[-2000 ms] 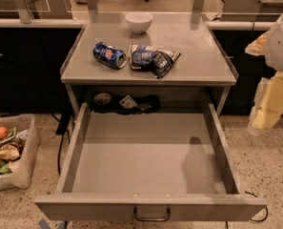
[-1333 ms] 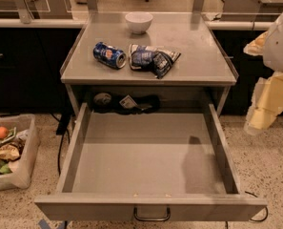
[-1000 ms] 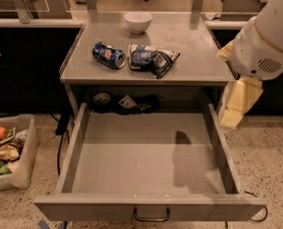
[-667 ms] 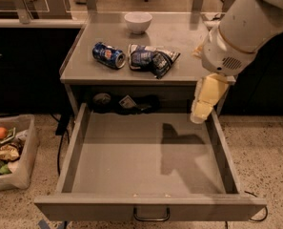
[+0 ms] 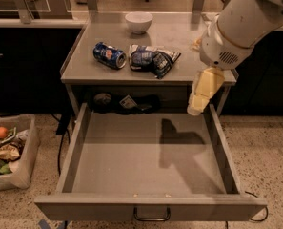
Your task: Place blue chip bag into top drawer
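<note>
The blue chip bag [image 5: 151,59] lies crumpled on the grey counter top [image 5: 179,37], right of a blue soda can [image 5: 109,55] lying on its side. The top drawer [image 5: 146,149] is pulled fully open below, its flat bottom bare, with a loop handle [image 5: 151,215] on the front. My gripper [image 5: 202,93] hangs from the white arm at the counter's right front edge, above the drawer's right rear corner, to the right of the bag and higher than it, holding nothing.
A white bowl [image 5: 138,22] stands at the back of the counter. Dark objects [image 5: 124,102] lie in the recess behind the drawer. A bin of food scraps [image 5: 7,151] sits on the floor at left. Dark cabinets flank the counter.
My arm has swung in from the far right to the left, bringing the gripper over the drawer's right rear corner near the counter edge. The bag, can and drawer have not moved.
</note>
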Robot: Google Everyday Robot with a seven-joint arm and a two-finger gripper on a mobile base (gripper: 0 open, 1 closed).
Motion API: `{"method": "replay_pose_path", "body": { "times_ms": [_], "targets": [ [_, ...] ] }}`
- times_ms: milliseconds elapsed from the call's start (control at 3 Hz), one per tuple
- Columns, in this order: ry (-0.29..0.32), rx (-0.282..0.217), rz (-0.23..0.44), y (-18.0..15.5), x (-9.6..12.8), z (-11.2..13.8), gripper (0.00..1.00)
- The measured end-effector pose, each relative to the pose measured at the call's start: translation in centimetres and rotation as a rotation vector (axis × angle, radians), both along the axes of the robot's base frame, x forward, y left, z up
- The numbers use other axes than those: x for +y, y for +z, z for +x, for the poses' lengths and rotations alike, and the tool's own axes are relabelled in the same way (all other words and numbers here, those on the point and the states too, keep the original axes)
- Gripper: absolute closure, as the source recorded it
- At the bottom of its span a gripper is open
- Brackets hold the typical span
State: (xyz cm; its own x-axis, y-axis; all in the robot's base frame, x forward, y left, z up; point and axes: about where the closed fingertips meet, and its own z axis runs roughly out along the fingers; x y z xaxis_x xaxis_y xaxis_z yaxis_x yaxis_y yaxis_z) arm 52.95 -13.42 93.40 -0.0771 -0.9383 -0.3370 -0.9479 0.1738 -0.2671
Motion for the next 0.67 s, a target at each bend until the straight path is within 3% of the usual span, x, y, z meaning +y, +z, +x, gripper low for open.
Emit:
{"method": "replay_pose_path", "body": {
  "times_ms": [333, 667],
  "targets": [
    [0.003, -0.081, -0.001, 1.5, 1.2, 5.0, 0.0],
    [0.022, -0.147, 0.049, 3.1, 6.2, 13.6, 0.0]
  ]
}}
